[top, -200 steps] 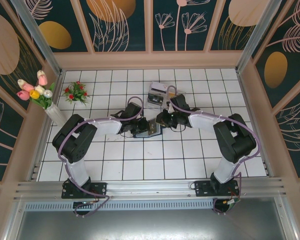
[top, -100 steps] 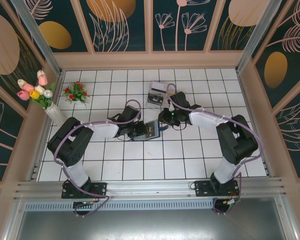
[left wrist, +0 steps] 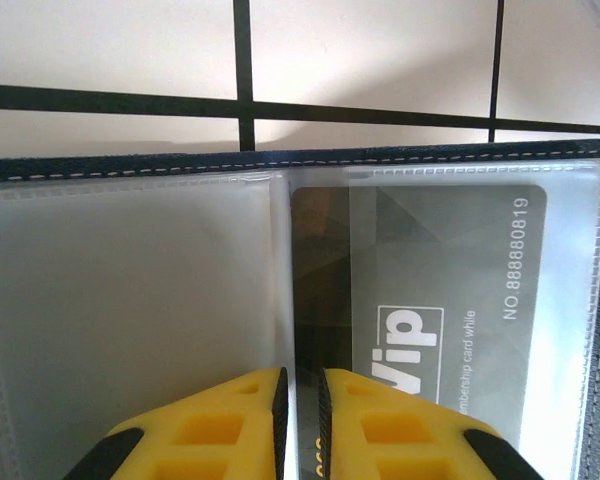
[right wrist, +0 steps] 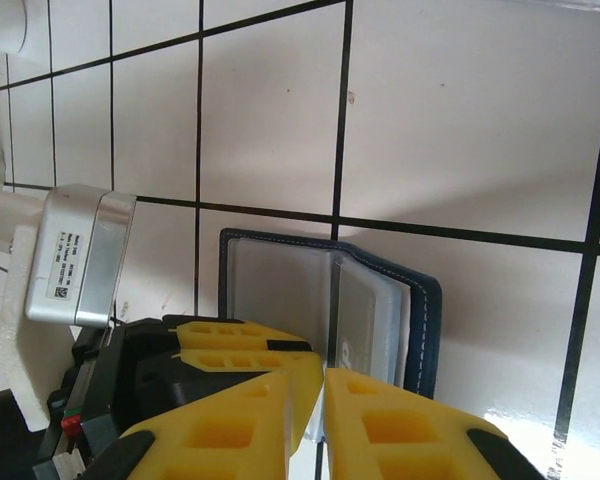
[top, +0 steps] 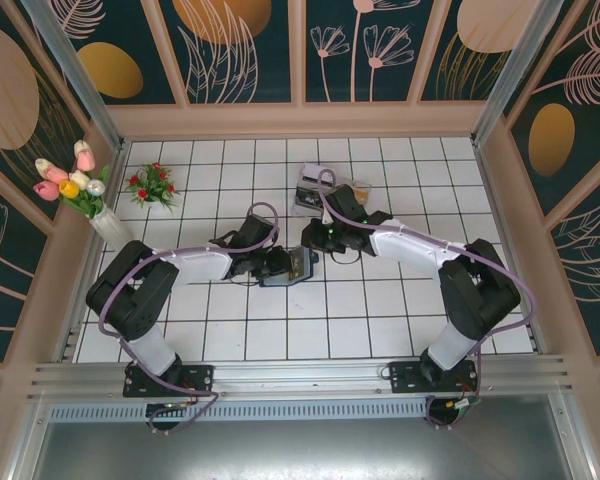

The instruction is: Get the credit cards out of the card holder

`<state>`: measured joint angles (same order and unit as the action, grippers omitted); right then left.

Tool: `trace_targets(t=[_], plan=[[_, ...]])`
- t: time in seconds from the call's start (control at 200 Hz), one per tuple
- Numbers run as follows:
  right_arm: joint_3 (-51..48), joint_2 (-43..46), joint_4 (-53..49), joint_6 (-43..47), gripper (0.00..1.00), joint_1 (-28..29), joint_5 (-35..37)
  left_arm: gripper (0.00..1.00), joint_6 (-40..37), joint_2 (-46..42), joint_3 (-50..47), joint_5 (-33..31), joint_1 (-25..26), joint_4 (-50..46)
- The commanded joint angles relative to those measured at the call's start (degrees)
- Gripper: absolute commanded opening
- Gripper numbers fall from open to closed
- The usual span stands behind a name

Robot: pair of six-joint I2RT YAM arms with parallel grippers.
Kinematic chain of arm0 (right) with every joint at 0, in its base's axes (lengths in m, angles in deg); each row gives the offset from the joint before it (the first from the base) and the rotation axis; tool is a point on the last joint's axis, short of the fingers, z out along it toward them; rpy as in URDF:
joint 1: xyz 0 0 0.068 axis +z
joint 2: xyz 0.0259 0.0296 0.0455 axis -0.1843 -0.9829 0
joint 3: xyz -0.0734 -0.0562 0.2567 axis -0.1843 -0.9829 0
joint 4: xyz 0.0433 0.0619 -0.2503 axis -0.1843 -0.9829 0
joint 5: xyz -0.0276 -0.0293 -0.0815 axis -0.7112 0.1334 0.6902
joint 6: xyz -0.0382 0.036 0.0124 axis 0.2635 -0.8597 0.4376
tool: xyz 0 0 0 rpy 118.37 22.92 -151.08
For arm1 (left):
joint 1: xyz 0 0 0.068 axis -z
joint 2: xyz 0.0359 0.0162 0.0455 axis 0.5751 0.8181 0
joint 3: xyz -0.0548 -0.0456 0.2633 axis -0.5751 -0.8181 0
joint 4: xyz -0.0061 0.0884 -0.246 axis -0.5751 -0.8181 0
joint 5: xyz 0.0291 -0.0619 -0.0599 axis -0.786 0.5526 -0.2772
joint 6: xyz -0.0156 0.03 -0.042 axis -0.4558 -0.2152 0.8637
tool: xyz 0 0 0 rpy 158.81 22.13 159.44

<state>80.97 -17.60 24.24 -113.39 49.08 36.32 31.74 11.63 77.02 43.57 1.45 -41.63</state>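
The navy card holder (top: 292, 266) lies open between my two grippers. In the left wrist view its stitched edge (left wrist: 380, 152) frames clear sleeves, and a grey "Vip" credit card (left wrist: 430, 300) sits in the right sleeve with its dark left end uncovered. My left gripper (left wrist: 305, 400) is shut on the thin middle leaf of the holder. The right wrist view shows the holder (right wrist: 428, 300) with a sleeve standing up, and the left gripper's fingers (right wrist: 250, 345) at its near edge. My right gripper (right wrist: 320, 410) hovers at the holder's far right corner with its jaws almost together.
A clear tray (top: 316, 186) with small items stands behind the grippers. A vase of tulips (top: 75, 185) and a red flower bunch (top: 152, 185) sit at the back left. Wooden walls ring the white tiled table (top: 380, 320).
The left gripper has brought the card holder down and slightly left, laying it flatter. The right gripper has shifted left, closer to the holder, and its jaws have narrowed.
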Motion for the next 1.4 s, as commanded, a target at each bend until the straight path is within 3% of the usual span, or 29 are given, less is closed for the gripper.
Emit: trace_targets(t=[0.0,0.115,0.22,0.4,0.626,0.796,1.051,1.396], plan=[[3.1,-1.5,-1.9,-1.7,0.14,1.4,2.0,0.19,-0.2,-1.4,0.7,0.5,0.2,-1.5],[5.1,0.1,-4.3,-2.0,0.11,3.7,8.9,0.19,-0.4,-2.0,1.7,0.4,0.1,-1.7],[5.7,1.2,-4.9,-2.7,0.1,3.9,10.3,0.18,0.1,-2.8,2.2,-0.5,0.1,-2.0],[5.2,1.3,-4.9,-4.4,0.06,5.8,10.7,0.17,1.6,-5.5,1.2,-8.3,0.1,-4.1],[4.5,-2.2,-3.4,-6.7,0.06,6.5,6.5,0.16,5.1,-6.3,-0.7,-9.3,0.1,-2.9],[4.9,-5.2,-3.6,-7.4,0.06,6.4,5.2,0.18,7.0,-5.7,-2.2,-1.6,0.2,5.3],[4.2,-7.4,-5.3,-7.8,0.06,5.1,6.1,0.17,6.0,-0.7,0.7,2.5,0.2,5.3],[3.7,-5.2,-7.7,-7.6,0.06,4.3,11.8,0.16,5.8,3.5,2.7,1.1,0.2,2.9]])
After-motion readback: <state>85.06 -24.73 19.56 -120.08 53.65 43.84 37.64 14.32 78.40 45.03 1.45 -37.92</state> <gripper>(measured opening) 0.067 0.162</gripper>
